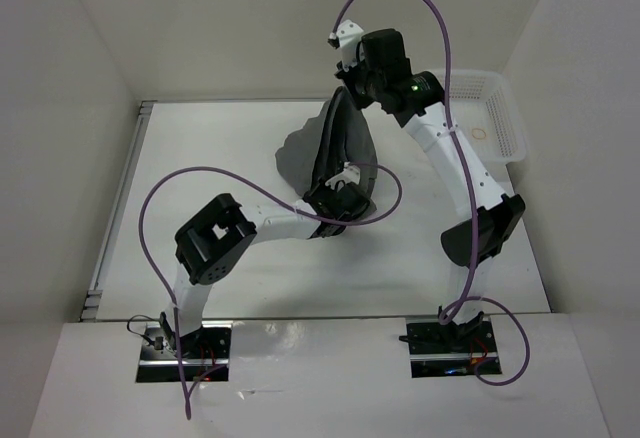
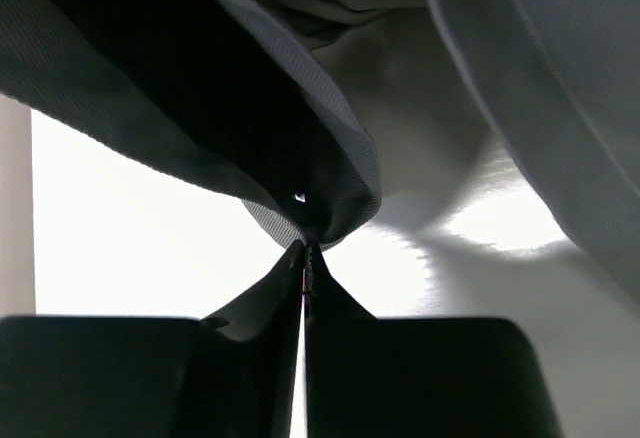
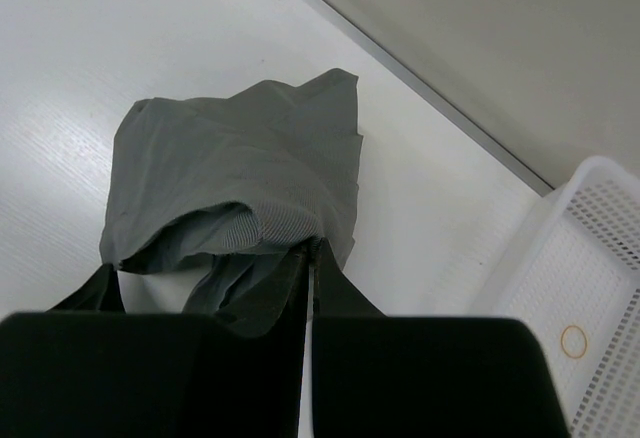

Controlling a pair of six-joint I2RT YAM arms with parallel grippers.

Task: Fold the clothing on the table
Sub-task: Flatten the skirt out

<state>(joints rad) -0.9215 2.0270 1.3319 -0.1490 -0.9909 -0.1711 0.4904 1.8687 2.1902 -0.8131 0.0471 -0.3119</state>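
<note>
The clothing (image 1: 340,148) is a dark grey garment hanging in a bunch above the white table (image 1: 200,158), its left part resting on the surface. My right gripper (image 1: 348,86) is raised at the back and shut on the garment's top edge (image 3: 290,228); its fingers (image 3: 335,288) pinch a ribbed hem. My left gripper (image 1: 335,196) sits lower, at the garment's near bottom edge. In the left wrist view its fingers (image 2: 335,288) are pressed together on a fold of the grey fabric (image 2: 320,198), which drapes overhead.
A white plastic mesh basket (image 1: 495,123) stands at the back right of the table, close to the right arm's elbow; it also shows in the right wrist view as a basket (image 3: 590,288). A metal rail (image 1: 120,208) runs along the table's left edge. White walls enclose the space.
</note>
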